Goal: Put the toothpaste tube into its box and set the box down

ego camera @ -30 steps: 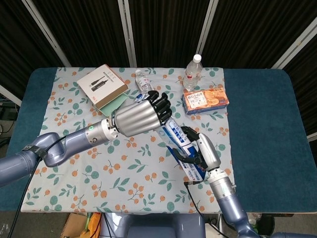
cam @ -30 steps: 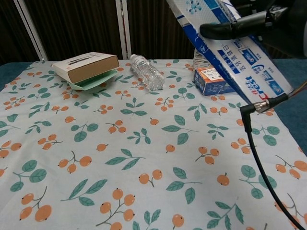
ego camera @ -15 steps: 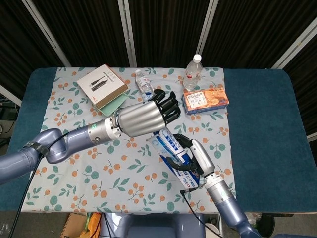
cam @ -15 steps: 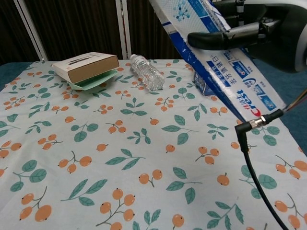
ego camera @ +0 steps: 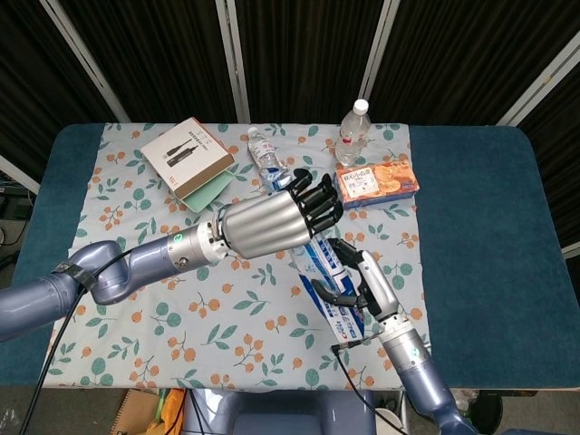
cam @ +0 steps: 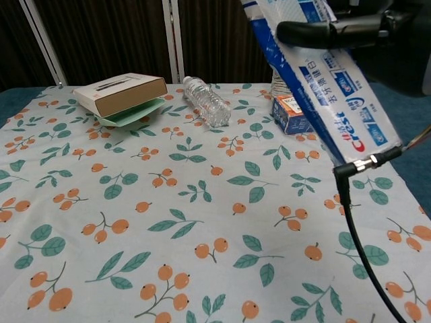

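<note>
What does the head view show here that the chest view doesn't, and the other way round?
Only the head view shows the left hand over the toothpaste box, the right hand gripping that box, and the upright bottle in full. Only the chest view shows the box's printed side up close and the black cable below it. Both show the toothpaste box, lying bottle, flat brown box, orange snack box and cloth.

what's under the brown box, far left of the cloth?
The brown box rests on a green flat item, of which only the edge shows. The rest is covered, so I can't tell what it is.
</note>
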You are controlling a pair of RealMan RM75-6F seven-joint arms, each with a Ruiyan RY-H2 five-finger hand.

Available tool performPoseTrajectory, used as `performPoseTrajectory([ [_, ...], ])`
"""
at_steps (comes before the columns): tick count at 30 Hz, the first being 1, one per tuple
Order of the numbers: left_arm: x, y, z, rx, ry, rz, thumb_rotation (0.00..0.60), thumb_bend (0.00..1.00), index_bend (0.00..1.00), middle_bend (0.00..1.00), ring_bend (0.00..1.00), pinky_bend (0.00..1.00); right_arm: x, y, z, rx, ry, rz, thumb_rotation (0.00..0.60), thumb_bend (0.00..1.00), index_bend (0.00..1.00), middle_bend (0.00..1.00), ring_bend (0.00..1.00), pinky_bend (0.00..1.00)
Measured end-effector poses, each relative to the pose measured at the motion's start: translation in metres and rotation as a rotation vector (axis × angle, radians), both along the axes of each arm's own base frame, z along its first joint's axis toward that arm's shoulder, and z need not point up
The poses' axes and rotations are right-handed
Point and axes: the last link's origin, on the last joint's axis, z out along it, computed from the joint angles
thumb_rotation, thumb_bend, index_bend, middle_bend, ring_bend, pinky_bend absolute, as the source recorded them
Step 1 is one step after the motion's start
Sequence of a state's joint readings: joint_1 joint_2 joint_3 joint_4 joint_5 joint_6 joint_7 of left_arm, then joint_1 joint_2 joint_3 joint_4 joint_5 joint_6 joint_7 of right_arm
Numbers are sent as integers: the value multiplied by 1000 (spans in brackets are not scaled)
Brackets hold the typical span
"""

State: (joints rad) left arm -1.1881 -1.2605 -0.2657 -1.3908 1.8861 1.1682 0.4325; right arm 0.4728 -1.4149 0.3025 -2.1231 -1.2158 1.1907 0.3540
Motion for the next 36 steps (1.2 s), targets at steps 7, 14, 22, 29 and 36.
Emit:
performPoseTrajectory([
  [7,2,-4,3,-10,-7,-9,600,58,259,326,287,458,-8,-1,7,-14,-49,-32,600,424,498,568,574,530],
  [14,15,-11,6,-26,-41,-35,600,58,255,320,283,458,-14,-3,13,-51,-127,-70,600,424,498,568,574,530],
  [22,14,-17,17,-41,-102,-42,600,58,255,319,283,458,-22,-8,21,-121,-157,-105,600,423,498,568,574,530],
  [29,-15,-23,34,-65,-184,-9,600,58,255,318,283,458,-34,-13,27,-187,-159,-147,600,423,498,568,574,530],
  [36,-74,-30,49,-75,-249,100,600,58,255,318,283,458,-43,-19,34,-249,-155,-163,600,423,498,568,575,530],
])
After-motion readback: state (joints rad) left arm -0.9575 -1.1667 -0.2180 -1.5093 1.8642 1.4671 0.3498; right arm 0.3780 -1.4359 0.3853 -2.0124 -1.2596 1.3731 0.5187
